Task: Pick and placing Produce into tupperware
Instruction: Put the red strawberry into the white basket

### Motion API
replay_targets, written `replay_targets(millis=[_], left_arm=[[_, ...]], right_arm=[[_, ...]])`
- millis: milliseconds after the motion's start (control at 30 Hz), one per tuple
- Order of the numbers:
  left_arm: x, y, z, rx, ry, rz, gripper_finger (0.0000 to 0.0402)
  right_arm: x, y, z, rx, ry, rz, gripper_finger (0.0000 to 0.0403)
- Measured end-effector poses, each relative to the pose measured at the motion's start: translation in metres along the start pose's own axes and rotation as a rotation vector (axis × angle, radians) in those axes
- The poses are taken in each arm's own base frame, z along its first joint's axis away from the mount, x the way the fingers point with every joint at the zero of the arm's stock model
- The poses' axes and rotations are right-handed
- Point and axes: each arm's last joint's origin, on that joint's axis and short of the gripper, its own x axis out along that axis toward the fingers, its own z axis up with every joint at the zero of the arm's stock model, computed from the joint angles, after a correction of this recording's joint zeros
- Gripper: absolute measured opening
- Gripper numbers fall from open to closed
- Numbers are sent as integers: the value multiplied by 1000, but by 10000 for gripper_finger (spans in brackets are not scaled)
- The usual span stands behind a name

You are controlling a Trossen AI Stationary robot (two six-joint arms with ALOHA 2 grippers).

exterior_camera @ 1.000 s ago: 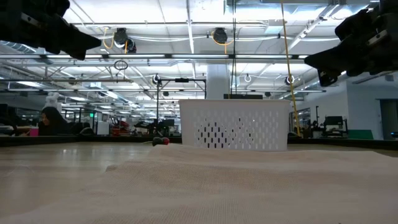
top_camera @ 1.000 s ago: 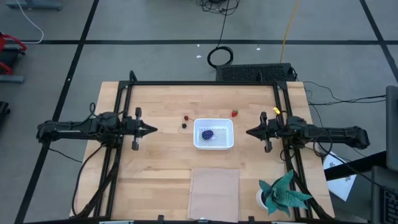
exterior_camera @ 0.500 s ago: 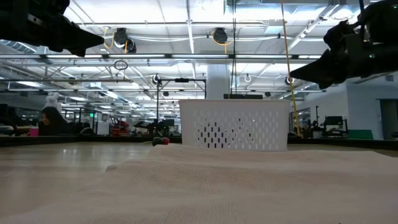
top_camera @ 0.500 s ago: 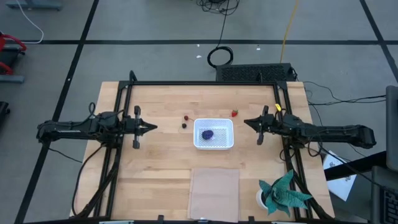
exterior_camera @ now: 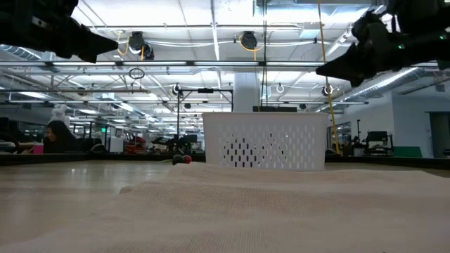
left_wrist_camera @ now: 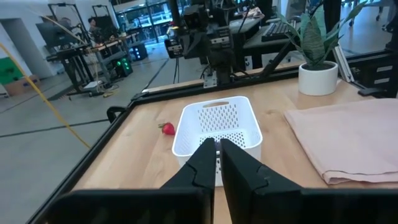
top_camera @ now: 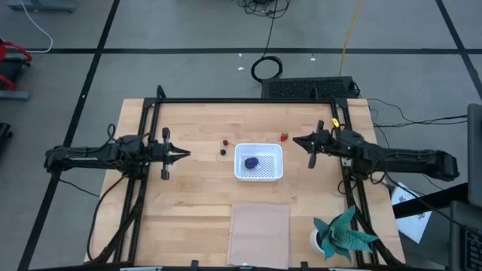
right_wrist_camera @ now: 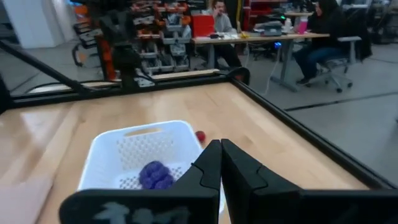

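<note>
In the high view, the white tupperware [top_camera: 259,162] is seen near the middle of the wooden table [top_camera: 196,196], with the purple-blue bunch [top_camera: 251,162] lying inside it. The red strawberry piece [top_camera: 284,137] lies on the table just off the container's far right corner, and the two small berries [top_camera: 224,146] lie just beside its far left corner. The left gripper [top_camera: 185,156] is held well to the left of the container with its fingers pressed together and nothing between them. The right gripper [top_camera: 296,140] is held near the strawberry piece, its fingers likewise closed and empty. A pale sheet [top_camera: 259,233] and a teal paper plant [top_camera: 343,233] are seen at the near edge. In the low view, the tupperware [exterior_camera: 264,141] is shown standing on the table with a small berry [exterior_camera: 187,159] beside its left wall, and both arms are seen raised above the table. In the left wrist view, the closed fingers [left_wrist_camera: 239,168] are pointed at the container [left_wrist_camera: 216,129], with the strawberry piece [left_wrist_camera: 167,129] beside it. In the right wrist view, the bunch [right_wrist_camera: 156,175] is seen in the container [right_wrist_camera: 144,152], and one red berry [right_wrist_camera: 200,135] just beyond its far edge; people are seated at desks in the room behind.
</note>
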Motion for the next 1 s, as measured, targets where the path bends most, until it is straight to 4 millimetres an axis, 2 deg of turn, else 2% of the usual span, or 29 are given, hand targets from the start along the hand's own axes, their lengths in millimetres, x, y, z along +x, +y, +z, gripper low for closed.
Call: replay_targets(millis=[267, 600, 833, 1000], left_arm=[[0, 1, 3, -1, -25, 5, 26], [0, 1, 3, -24, -26, 5, 26], [0, 1, 4, -25, -38, 8, 26], [0, 1, 5, -28, -51, 10, 26]], right_arm=[[18, -10, 32, -8, 124, 3, 0], [38, -25, 45, 19, 172, 24, 0], [54, -42, 58, 67, 192, 63, 0], [66, -56, 69, 124, 275, 67, 0]])
